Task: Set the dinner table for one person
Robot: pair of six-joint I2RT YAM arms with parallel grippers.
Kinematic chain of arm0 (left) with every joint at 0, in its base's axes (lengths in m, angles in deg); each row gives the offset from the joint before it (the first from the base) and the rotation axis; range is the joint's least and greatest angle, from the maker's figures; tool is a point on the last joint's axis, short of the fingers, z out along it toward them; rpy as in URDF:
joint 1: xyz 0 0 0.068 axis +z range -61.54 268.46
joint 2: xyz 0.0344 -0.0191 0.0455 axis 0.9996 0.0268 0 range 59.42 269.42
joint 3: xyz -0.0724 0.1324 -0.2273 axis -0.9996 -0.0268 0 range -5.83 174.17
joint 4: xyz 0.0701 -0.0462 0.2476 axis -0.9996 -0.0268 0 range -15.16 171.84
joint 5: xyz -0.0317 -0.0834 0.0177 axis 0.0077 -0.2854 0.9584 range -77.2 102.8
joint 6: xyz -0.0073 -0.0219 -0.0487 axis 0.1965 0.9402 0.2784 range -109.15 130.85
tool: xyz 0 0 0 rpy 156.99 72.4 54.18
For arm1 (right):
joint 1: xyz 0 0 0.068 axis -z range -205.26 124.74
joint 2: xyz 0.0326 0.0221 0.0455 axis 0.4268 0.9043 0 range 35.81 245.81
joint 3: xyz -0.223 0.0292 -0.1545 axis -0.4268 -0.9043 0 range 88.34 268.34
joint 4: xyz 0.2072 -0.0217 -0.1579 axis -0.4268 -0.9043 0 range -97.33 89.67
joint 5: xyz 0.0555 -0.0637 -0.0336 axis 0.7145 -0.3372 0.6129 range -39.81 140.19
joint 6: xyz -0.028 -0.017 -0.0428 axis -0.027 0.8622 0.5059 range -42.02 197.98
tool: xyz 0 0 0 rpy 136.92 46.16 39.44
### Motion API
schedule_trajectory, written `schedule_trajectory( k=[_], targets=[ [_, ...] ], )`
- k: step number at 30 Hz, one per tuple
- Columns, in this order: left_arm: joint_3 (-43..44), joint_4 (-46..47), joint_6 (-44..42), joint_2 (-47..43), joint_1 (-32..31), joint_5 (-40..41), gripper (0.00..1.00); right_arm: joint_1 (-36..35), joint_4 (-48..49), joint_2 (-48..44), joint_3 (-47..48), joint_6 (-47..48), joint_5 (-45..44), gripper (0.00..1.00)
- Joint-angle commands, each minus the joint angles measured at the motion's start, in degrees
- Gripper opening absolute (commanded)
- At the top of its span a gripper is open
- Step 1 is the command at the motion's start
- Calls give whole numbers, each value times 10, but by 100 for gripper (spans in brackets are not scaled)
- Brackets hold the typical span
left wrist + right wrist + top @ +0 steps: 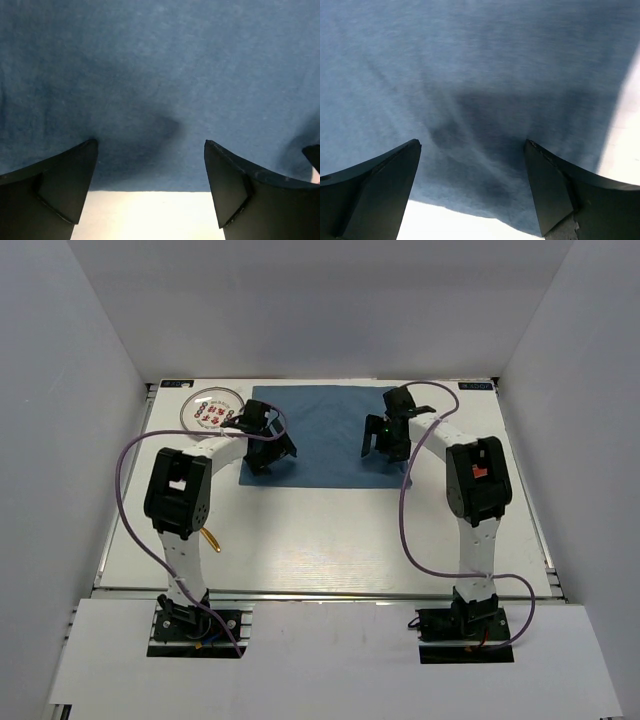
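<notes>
White dinner table (pixel 320 530), blue cloth (pixel 330 430) on it, just beneath left gripper (pixel 272 458) and right gripper (pixel 384 452), both splayed wide, empty.

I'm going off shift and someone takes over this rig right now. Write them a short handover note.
Left gripper: open, empty, low over the near edge of the blue cloth.
Right gripper: open, empty, low over its right side.
Cloth is spread at the far middle of the dinner table; plate just left of it; a gold utensil pokes out under the left arm.
Done: cloth laid. Left, likely: plate onto the cloth, utensil beside it.
</notes>
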Motion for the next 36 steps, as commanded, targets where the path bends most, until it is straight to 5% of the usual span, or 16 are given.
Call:
schedule_trajectory(
  k=[1,11,17,36],
  targets=[
    [-39,1,-5,-35,-14,6,98,5,-4,-29,-24,-10,-66,89],
    [-172,51,9,-89,-36,24,98,10,64,-111,-194,-25,-77,89],
    [-185,52,15,-123,-36,18,98,11,33,-68,-123,-9,-70,89],
    [-44,-83,-12,-201,-26,105,98,18,71,-146,-116,-21,13,89]
  ],
)
